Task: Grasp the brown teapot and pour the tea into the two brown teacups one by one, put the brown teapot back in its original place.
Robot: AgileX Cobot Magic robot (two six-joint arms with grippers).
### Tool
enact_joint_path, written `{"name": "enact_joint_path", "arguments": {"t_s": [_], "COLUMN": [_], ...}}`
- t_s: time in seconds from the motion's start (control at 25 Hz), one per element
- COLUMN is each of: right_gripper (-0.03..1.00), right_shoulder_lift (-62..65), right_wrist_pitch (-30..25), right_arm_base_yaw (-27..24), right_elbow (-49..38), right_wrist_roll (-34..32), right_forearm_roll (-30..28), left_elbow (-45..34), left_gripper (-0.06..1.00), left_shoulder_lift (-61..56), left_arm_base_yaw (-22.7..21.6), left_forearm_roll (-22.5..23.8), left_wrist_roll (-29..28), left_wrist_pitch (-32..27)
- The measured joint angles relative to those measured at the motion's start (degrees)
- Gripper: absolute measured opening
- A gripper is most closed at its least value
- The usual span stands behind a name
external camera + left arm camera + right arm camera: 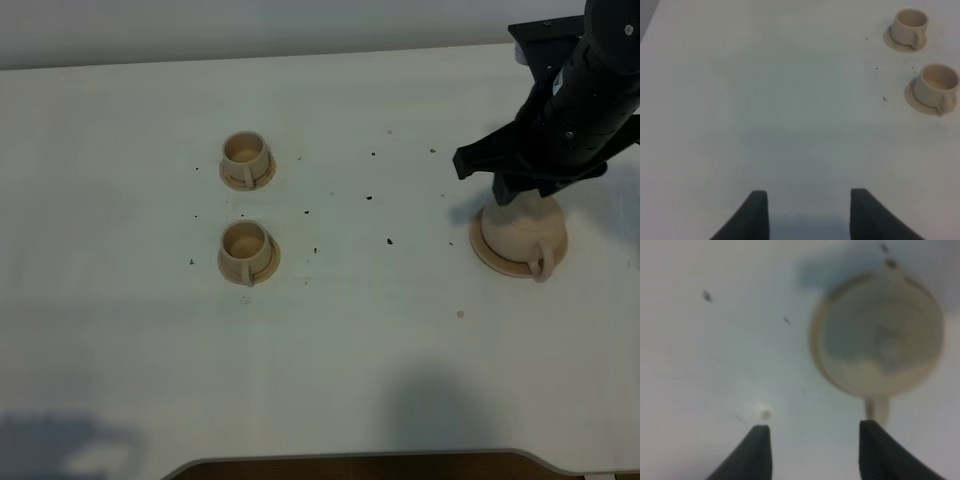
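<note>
Exterior high view: the teapot sits on its coaster at the right of the table, with the right arm directly above it. Left of centre and well apart from it stand the far cup and the near cup. On the right gripper the jaws are apart. Its wrist view is blurred, but the teapot seems to lie beyond them, ungripped. The left gripper is spread wide over the table.

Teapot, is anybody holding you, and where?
Nobody. The teapot sits free on its coaster; the left gripper and right gripper both have open fingers, holding nothing.
</note>
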State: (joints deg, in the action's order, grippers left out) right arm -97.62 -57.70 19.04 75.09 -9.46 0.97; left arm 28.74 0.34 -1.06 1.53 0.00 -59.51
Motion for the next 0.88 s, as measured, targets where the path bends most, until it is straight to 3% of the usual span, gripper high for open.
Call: {"name": "enact_joint_path", "arguments": {"t_s": [0.32,0.88], "right_gripper": [0.42,0.42], "right_shoulder_lift": [-4.58,-10.41], "right_wrist_pitch": [-4.35,-5.41], "right_arm_base_yaw": [0.00,-1.28], "right_elbow": [-0.10,-0.10], "right_wrist_roll": [-3.00,-2.40], "right_forearm_roll": [-1.79,-5.88], "left_elbow": [0.00,0.00], "left_gripper": [0.39,0.39], "left_shoulder_lift": [0.00,0.00], "left_arm_base_yaw": [0.00,0.00], "left_forearm_roll": [0.00,0.00], "left_wrist_roll": [0.00,0.00], "left_wrist_pitch": [0.00,0.00]}}
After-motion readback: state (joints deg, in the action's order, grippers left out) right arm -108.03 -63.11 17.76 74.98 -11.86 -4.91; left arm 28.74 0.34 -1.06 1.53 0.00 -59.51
